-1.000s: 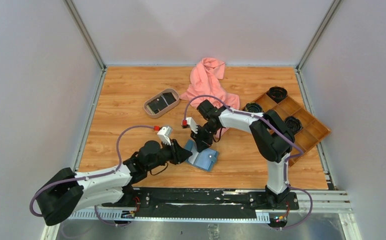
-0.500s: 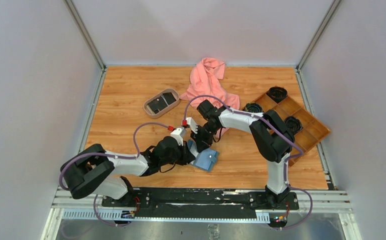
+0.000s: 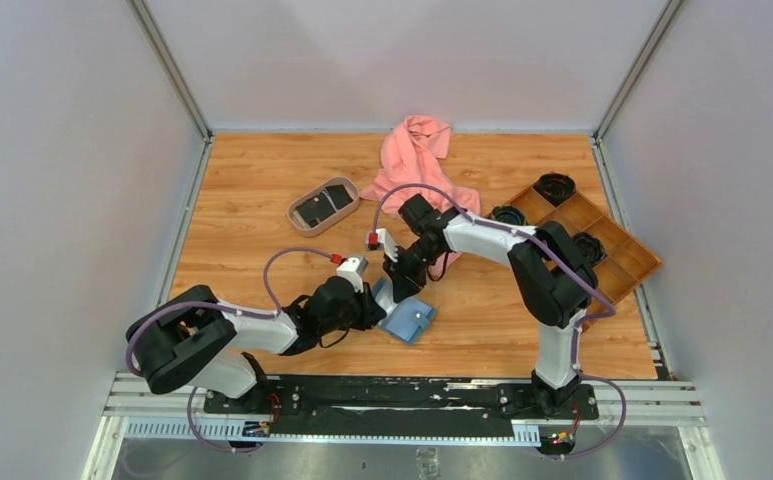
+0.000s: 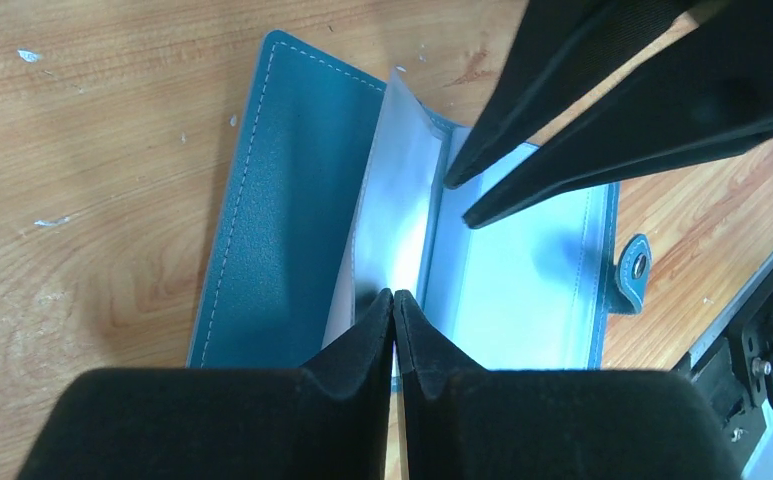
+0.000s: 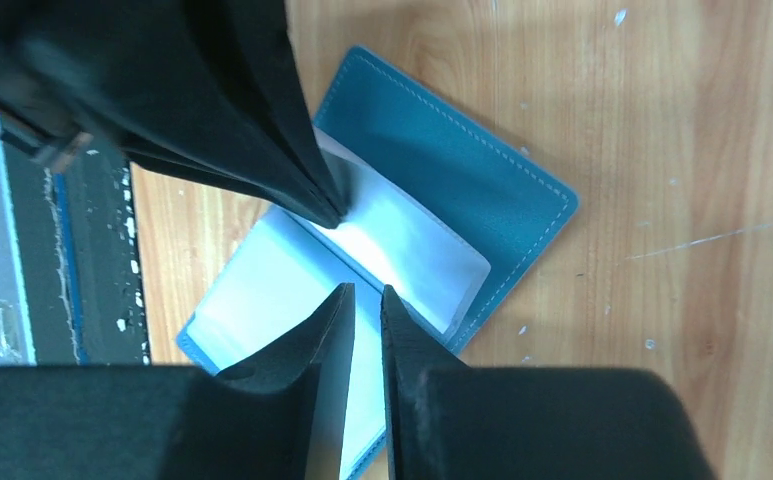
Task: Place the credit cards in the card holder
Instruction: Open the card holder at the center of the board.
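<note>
The teal-blue card holder point(image 3: 409, 319) lies open on the wood between both arms. Its outer cover point(image 4: 292, 190) lies flat and its pale blue pockets point(image 5: 262, 290) face up. My left gripper point(image 4: 394, 296) is shut on the near end of the clear inner leaf, which stands up along the fold. My right gripper point(image 5: 364, 292) hovers over the pockets from the far side. Its jaws are a narrow gap apart, with nothing between them. Black credit cards point(image 3: 319, 209) lie in the oval beige tray point(image 3: 352, 188) at the back left.
A pink cloth point(image 3: 417, 165) is heaped at the back middle, just behind the right arm. A brown wooden compartment tray point(image 3: 612, 250) holding black round pieces point(image 3: 555, 186) stands at the right edge. The table's near edge and metal rail run close to the card holder.
My left arm has reached down to the card holder and its jaws have closed on the inner leaf. The right gripper's jaws have parted a little.
</note>
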